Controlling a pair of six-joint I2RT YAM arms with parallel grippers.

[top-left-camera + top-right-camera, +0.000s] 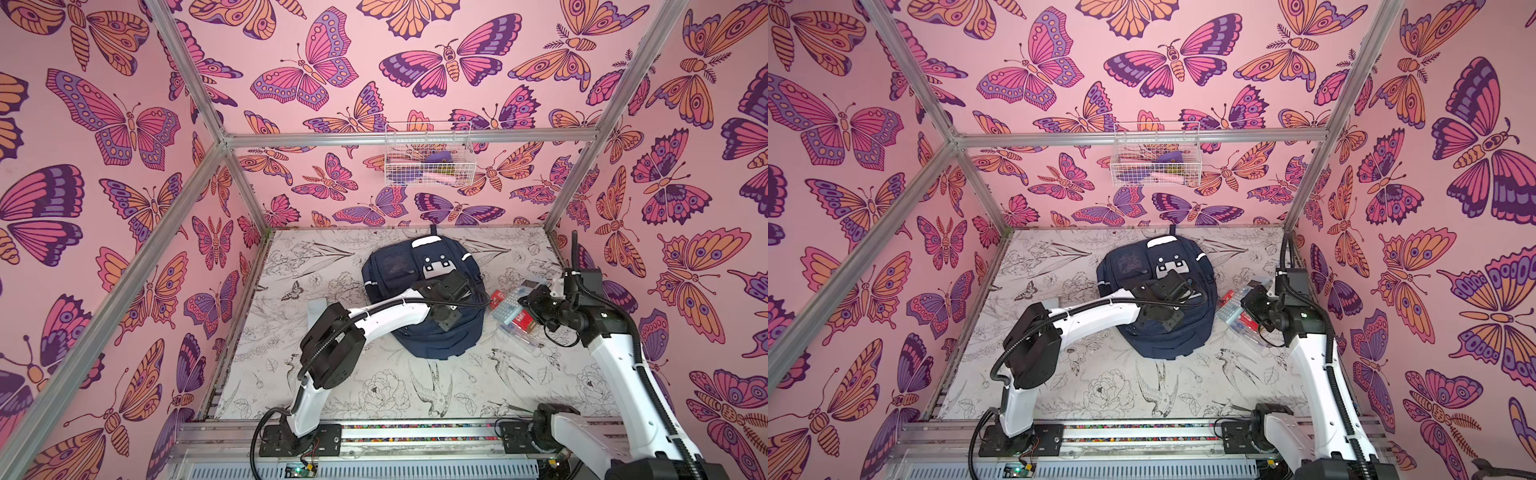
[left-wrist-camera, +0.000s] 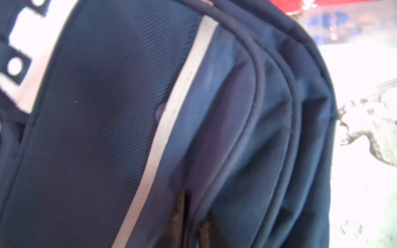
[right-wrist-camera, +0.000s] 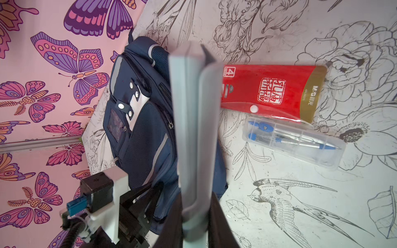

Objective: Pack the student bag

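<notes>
One bag, navy, lying flat mid-rear on the table in both top views; left gripper on its right flank, jaws drawn together at a piped seam, any pinch of fabric not discernible; right gripper clamped on a pale flat item beside the bag; red packet and clear case side by side on the table, right of the bag.

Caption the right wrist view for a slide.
Right gripper clamps a pale grey flat slab; beyond lie the navy blue fabric backpack, a red stationery packet and a clear plastic compass case.
</notes>
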